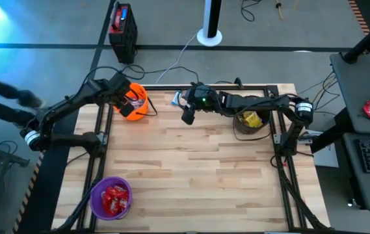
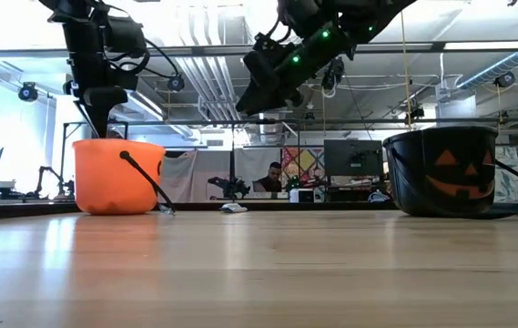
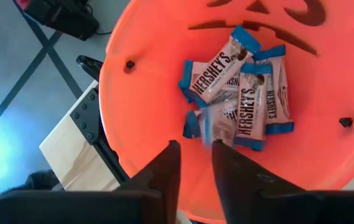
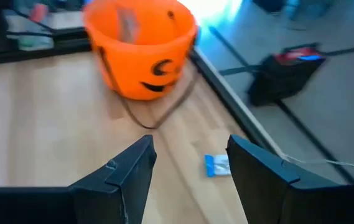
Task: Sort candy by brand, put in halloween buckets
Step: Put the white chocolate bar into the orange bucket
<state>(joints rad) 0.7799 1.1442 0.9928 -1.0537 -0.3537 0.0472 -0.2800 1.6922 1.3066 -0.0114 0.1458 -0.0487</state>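
At the far edge of the table (image 1: 191,162), one blue-and-white candy (image 4: 216,165) lies below the right gripper's (image 4: 191,163) half-open, empty fingers: drop straight, straddle it, then close, while the left gripper (image 3: 195,163), narrowly open and empty, hangs over the orange bucket (image 1: 134,101).

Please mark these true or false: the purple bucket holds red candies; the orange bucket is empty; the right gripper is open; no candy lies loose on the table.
1. The purple bucket holds red candies: true.
2. The orange bucket is empty: false; blue-and-white candies lie in it.
3. The right gripper is open: true.
4. No candy lies loose on the table: false; a blue-and-white packet lies near its edge.
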